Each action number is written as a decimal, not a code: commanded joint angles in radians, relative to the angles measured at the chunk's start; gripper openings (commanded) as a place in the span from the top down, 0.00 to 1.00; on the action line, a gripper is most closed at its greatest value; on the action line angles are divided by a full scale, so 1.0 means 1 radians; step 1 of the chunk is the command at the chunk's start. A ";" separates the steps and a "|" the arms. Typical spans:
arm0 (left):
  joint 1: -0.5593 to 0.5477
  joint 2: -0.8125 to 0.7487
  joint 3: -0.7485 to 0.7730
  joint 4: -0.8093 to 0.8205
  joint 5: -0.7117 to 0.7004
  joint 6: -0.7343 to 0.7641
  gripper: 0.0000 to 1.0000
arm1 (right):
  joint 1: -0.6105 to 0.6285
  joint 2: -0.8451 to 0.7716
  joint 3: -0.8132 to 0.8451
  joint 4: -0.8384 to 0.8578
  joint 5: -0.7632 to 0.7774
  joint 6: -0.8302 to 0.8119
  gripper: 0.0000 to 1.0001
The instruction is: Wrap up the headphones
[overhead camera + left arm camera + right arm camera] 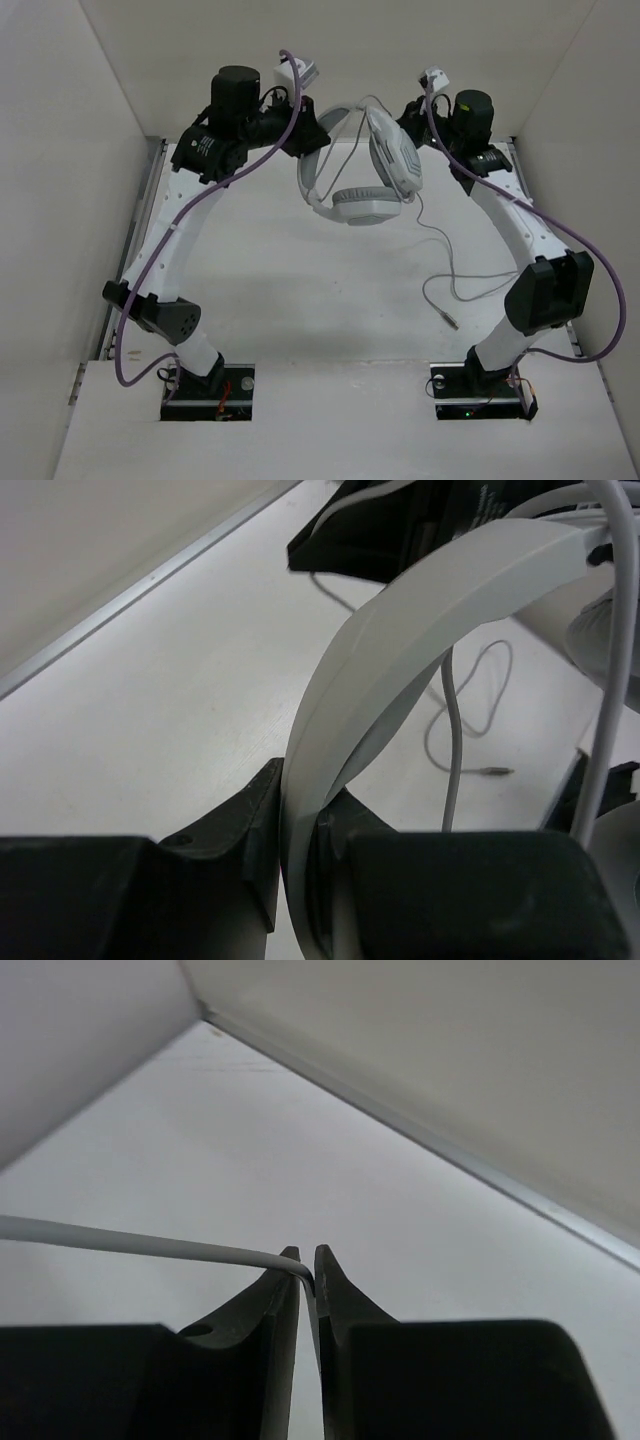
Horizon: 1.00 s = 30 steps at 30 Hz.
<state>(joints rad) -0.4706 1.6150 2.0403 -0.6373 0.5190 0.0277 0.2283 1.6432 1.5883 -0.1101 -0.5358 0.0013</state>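
Left gripper (300, 825): clenched on headband (420, 620); band arcs up and right from jaws.
Right gripper (308, 1278): pinching cable (140, 1243) at fingertips; cable leads off left.
Headphones (365, 170): held between both grippers.
Plug (452, 322): on table (300, 300), well apart from right gripper.

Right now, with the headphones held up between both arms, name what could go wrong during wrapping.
1. The right gripper pinches the thin cable only at its fingertips; a pull might slip it free.
2. The left gripper holds the headphones by the headband alone, so they could twist or drop.
3. The plug lies on the table and may snag.
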 commanded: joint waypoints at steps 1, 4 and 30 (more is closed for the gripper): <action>-0.004 0.019 0.119 0.044 0.153 -0.107 1.00 | 0.009 -0.006 -0.002 0.165 -0.237 0.281 0.82; -0.006 0.063 0.214 0.024 0.200 -0.152 1.00 | 0.048 -0.008 -0.068 0.321 -0.308 0.466 0.80; 0.269 0.226 0.581 0.214 0.063 -0.348 1.00 | 0.322 -0.134 -0.646 0.652 -0.397 0.663 0.61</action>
<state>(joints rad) -0.2375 1.8408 2.5439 -0.5652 0.6521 -0.2470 0.5491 1.5753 0.9615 0.4797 -0.9150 0.6960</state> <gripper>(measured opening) 0.124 0.393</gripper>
